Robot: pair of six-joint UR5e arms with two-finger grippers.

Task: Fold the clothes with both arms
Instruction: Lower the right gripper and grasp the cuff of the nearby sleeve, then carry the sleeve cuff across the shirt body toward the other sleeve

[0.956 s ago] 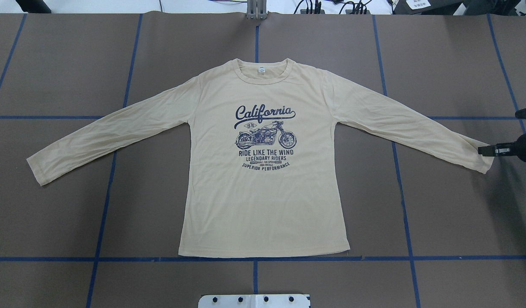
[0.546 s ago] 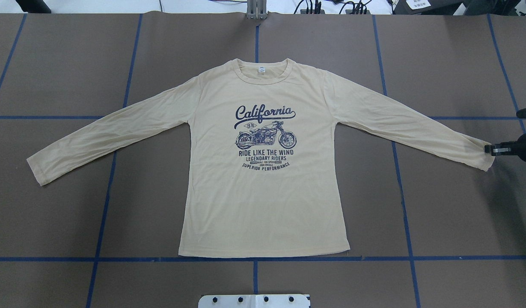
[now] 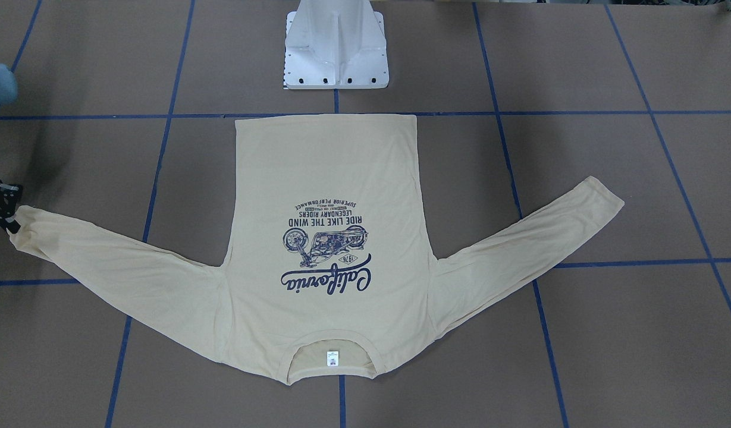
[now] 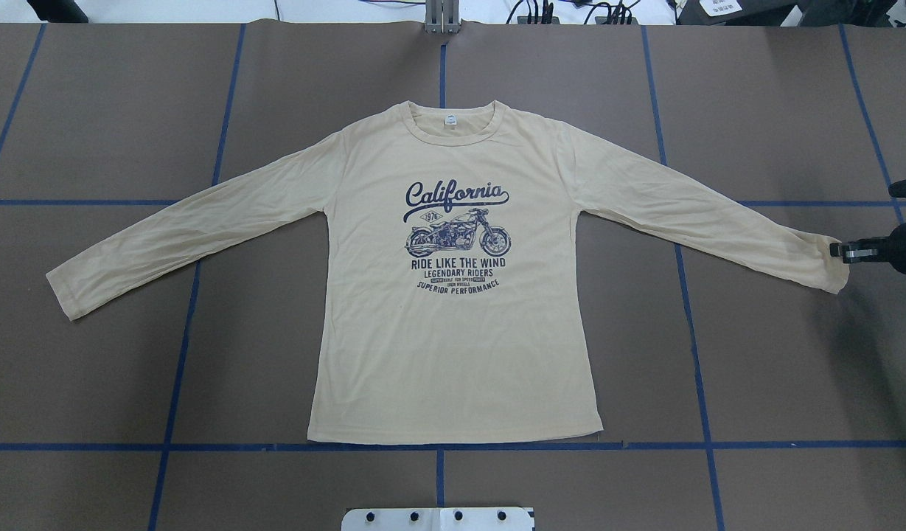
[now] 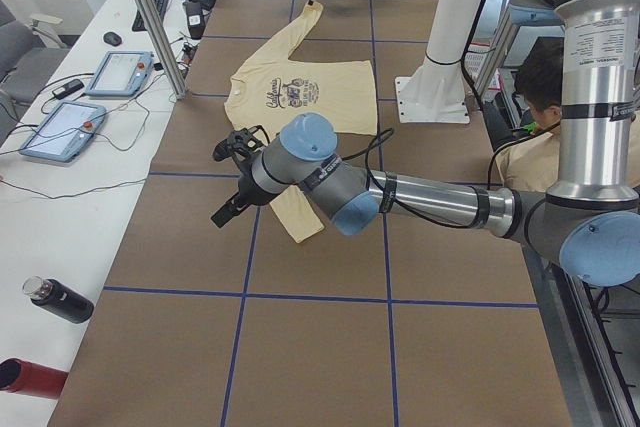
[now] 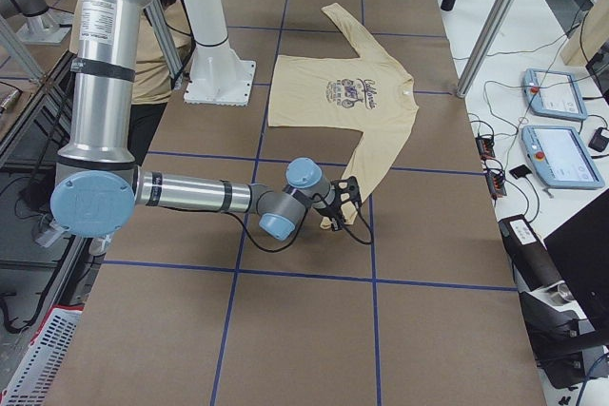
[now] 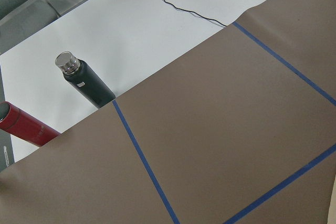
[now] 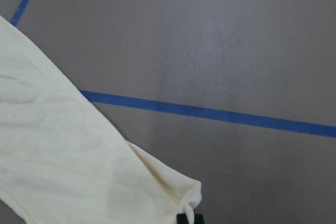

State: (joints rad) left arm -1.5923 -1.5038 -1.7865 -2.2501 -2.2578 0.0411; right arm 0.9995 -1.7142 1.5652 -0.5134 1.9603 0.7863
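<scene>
The cream-yellow long-sleeved T-shirt lies flat on the brown table with the navy "California" print up, the sleeves spread and the neck label far from the robot. It also shows in the front-facing view. My right gripper is at the table's right side, shut on the right sleeve's cuff. The cuff is bunched at the fingers in the right wrist view. My left gripper shows only in the exterior left view, hovering beside the left sleeve's cuff. I cannot tell whether it is open.
The white pedestal base stands at the hem side of the shirt. A black bottle and a red bottle stand on the white bench past the table's left end. Touch panels and a person are nearby.
The right gripper's fingers drew back from over the cuff to its edge. The cuff end has puckered and shifted slightly. The rest of the shirt has not moved.
</scene>
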